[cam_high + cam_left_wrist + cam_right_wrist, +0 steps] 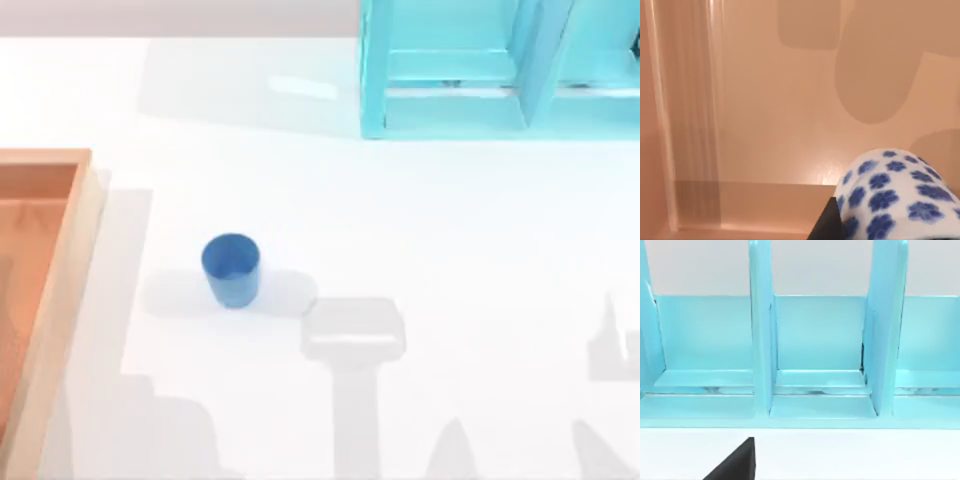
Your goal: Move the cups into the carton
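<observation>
Cups, two. Blue cup [231, 269]: plain, tapered, upright, mouth up, on white worktop [450, 230] just right of carton [60, 300], apart from it. Patterned cup [892, 197]: white with blue flower spots, over carton floor [780, 125] in left wrist view; dark finger [827, 222] of left hand touching its side; grip state cannot tell, axis unclear. Carton, one: shallow, orange-brown, lighter rims, at left edge. Turquoise frame [480, 70], one, far side; right hand facing it, state cannot tell.

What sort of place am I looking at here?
Probably a computer-rendered tabletop test scene: a plain white table holding a blue cup, an orange-brown carton at the left edge, and a turquoise frame at the back.
</observation>
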